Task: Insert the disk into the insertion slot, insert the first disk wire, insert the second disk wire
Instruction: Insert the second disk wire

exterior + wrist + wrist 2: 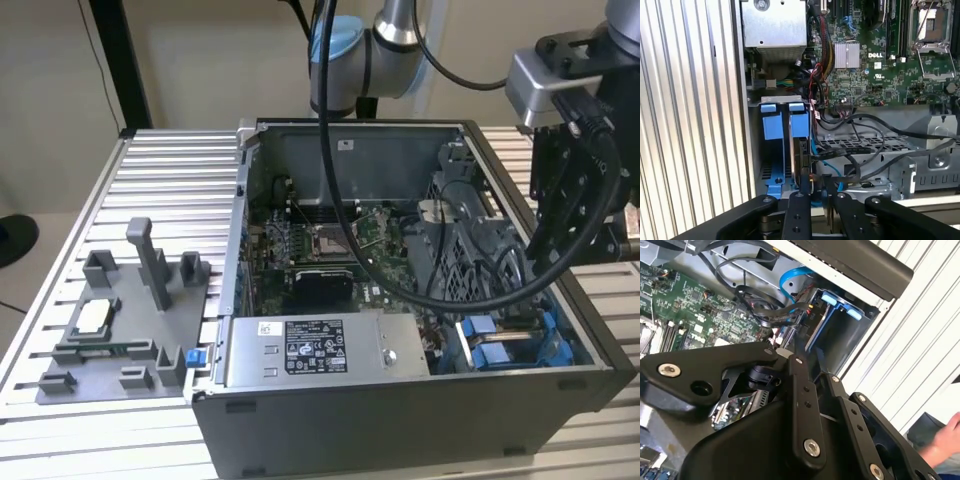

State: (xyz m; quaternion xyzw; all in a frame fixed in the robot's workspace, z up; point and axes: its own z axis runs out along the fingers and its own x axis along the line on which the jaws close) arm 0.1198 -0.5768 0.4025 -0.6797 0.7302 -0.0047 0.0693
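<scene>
Open PC case [400, 400] lies on its side on the ribbed tabletop [170, 180], so the drive bays face up and the arm can work from above. Tool [815, 197] hangs over the drive cage at the case's near corner on the exterior view's right.

In the first wrist view the disk [804, 165] stands on edge in the insertion slot [790, 150], next to the blue carrier rails [772, 122]; it looks seated deep, so I judge the disk step done or nearly so. A black wire [850, 162] runs across the grey perforated cage [900, 150] toward the disk's end, right under the fingertips. Tool's linkage looks drawn together around that connector area, but contact is hidden, so I can't tell if it's clamped on the wire or just closed above it.

Blue data cable [790, 282] loops near the bay in the second wrist view. Grey fixture tray [110, 330] sits on the exterior view's left, well apart from the case.
</scene>
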